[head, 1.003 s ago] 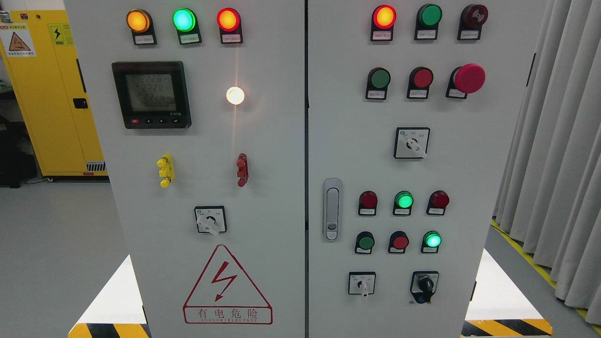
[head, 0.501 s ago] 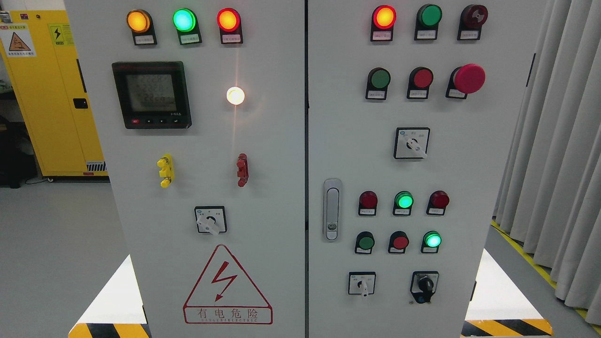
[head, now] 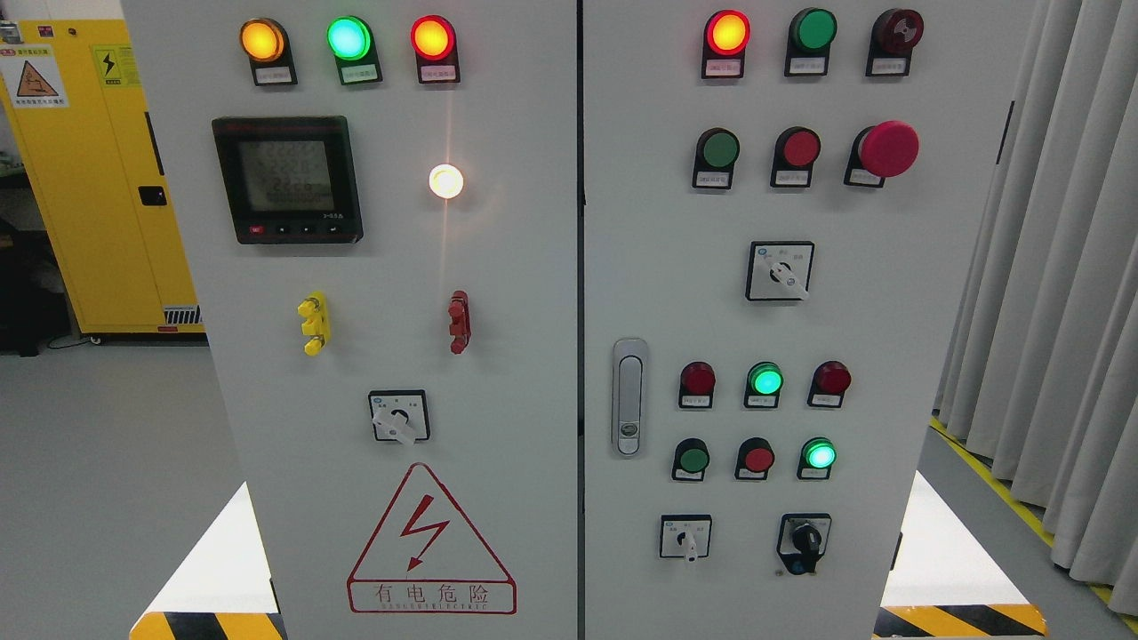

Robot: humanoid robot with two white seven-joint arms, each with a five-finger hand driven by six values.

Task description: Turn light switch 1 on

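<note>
A grey electrical cabinet (head: 533, 293) fills the head view, with two doors. The right door carries a row of a dark green button (head: 717, 149), a red button (head: 798, 148) and a large red mushroom button (head: 887, 148). Lower down sit a green button (head: 691, 459), a red button (head: 757, 459) and a lit green button (head: 818, 454). Rotary selectors show at the middle right (head: 780, 271), bottom right (head: 685, 537) and on the left door (head: 398, 416). Labels are too small to read, so I cannot tell which control is light switch 1. Neither hand shows.
Lit lamps line the top: amber (head: 261, 40), green (head: 348, 37), red (head: 432, 37) and red (head: 727, 31). A meter display (head: 286, 178) and a white lamp (head: 445, 181) sit on the left door. A yellow cabinet (head: 89, 169) stands at left, curtains (head: 1058, 293) at right.
</note>
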